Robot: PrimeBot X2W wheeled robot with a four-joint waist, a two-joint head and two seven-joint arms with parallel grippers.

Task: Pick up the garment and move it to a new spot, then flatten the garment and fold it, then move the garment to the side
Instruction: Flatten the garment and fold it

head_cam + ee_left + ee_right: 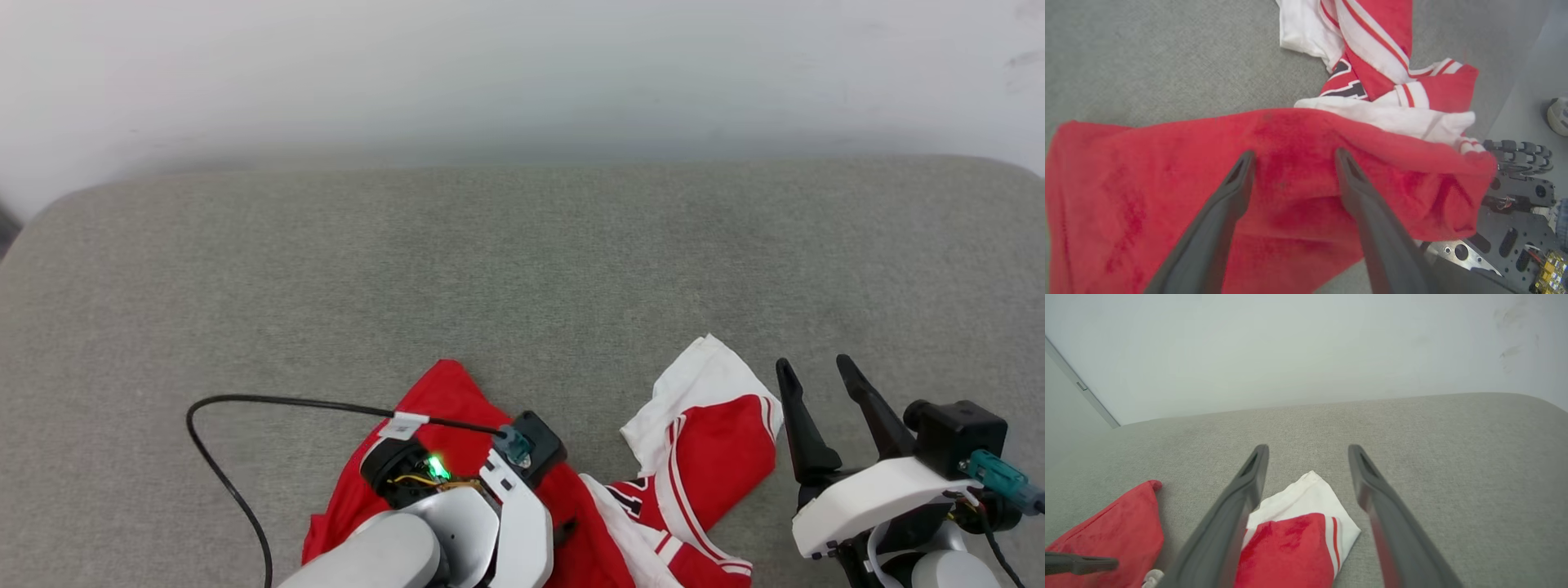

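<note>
Both released, empty: left gripper (1294, 154) over garment (1147, 183), right gripper (814, 363) just beside. Garment crumpled at near edge of grey surface (522, 261). Risk: grabbing bunched layers, sliding off edge.

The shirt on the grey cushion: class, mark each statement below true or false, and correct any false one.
1. The shirt lies crumpled on the grey cushion. True.
2. The left gripper is shut on the shirt. False: its fingers stand wide apart over the red cloth and grip nothing.
3. The right gripper is open and empty, beside the shirt. True.
4. The shirt's sleeves are blue. False: they are white, with red and white striped trim.
</note>
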